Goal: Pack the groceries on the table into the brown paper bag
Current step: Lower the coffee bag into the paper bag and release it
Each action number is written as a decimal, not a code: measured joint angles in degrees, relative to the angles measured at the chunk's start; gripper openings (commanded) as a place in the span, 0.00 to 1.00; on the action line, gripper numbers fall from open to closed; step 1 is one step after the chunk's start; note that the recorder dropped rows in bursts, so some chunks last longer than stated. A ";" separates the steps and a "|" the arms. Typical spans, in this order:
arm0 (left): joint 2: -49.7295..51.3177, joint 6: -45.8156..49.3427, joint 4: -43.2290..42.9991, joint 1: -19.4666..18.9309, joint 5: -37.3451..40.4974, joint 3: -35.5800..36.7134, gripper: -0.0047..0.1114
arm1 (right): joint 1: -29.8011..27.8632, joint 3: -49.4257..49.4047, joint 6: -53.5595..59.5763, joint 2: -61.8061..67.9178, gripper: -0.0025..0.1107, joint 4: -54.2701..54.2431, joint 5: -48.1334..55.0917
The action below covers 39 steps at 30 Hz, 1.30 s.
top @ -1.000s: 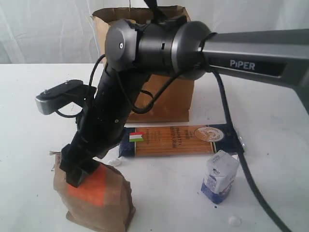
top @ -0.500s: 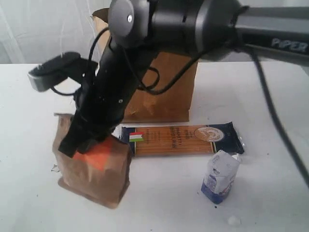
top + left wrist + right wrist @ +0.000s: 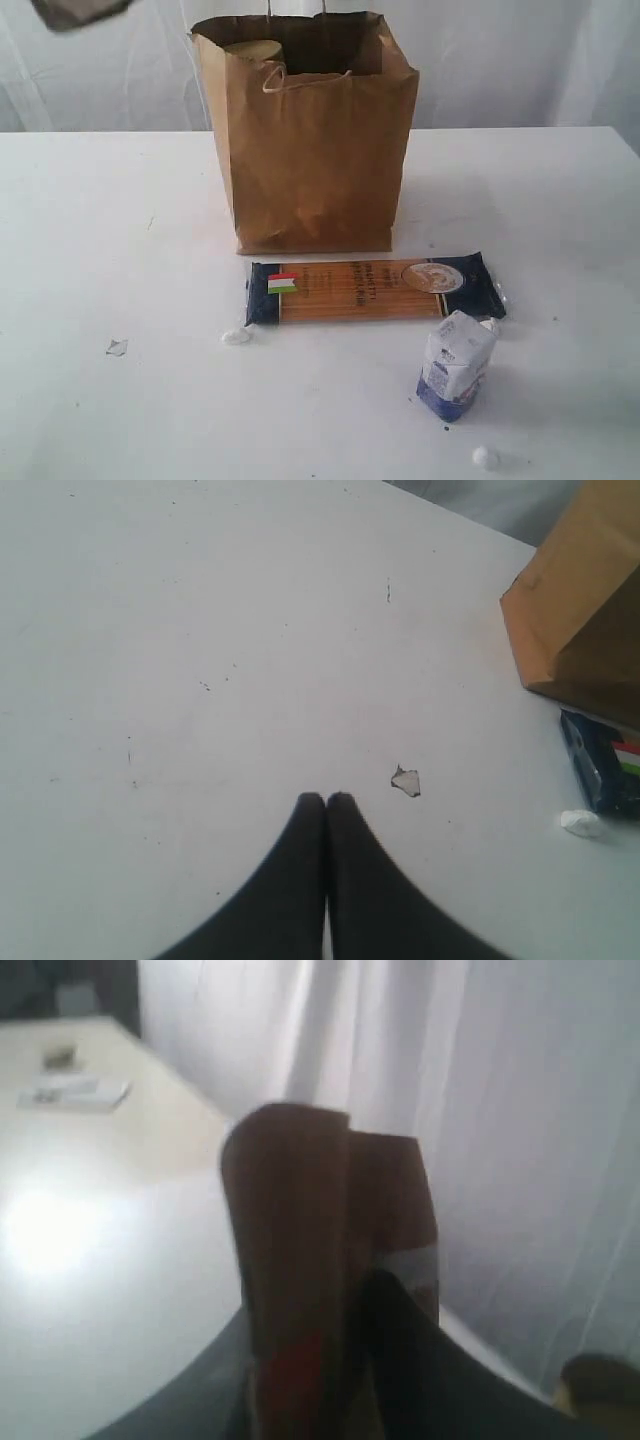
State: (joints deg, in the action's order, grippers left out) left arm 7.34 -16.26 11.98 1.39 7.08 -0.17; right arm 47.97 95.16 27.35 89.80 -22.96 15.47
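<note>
Pouch (image 3: 300, 1190) is up in the air, clamped in the right gripper (image 3: 320, 1360). The jaws are partly closed on it, with the orange label down by the fingers. In the exterior view we only get a brown bit of it at the top edge, so it's high off the table (image 3: 100, 250) and not yet in the bag (image 3: 310, 150).

The bag stands below and to one side of that gripper, upright, mouth open. A round yellowish jar (image 3: 250, 48) top shows inside, so we judge at least one item packed; the rest of the inside is hidden.

Left on the table, well below the gripper:
- spaghetti packet (image 3: 370, 290), flat, just in front of the bag
- carton (image 3: 455, 365), upright, near the packet's end

So the pouch is in hand, with two more to go.

Left gripper (image 3: 325, 805) has its fingers pressed together, empty, low over bare table. A paper scrap (image 3: 405, 780) lies just ahead of its tips, and the bag corner is farther off.
</note>
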 measured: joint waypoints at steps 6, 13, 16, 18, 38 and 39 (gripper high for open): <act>-2.30 0.00 0.00 0.00 0.00 0.00 0.04 | -3.71 0.00 16.39 2.26 0.02 0.77 -18.02; -3.26 0.00 0.00 0.00 0.00 0.00 0.04 | -10.38 -0.29 30.20 5.54 0.02 1.18 -10.43; -3.72 0.00 0.00 0.00 0.08 0.00 0.04 | -11.39 -1.50 30.97 5.54 0.02 1.99 -7.85; -3.72 0.00 0.00 0.00 0.08 0.00 0.04 | -12.57 -3.13 31.08 5.54 0.02 2.34 -6.33; -3.82 0.00 0.00 0.00 0.08 0.00 0.04 | -20.14 -8.39 30.21 5.72 0.02 2.60 -3.11; -3.82 0.00 0.00 0.00 0.08 0.00 0.04 | -20.63 -8.39 29.95 5.72 0.02 2.85 -1.44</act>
State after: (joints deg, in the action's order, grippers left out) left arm 3.52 -16.26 11.98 1.39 7.15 -0.17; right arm 27.34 86.77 57.31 95.52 -20.10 14.03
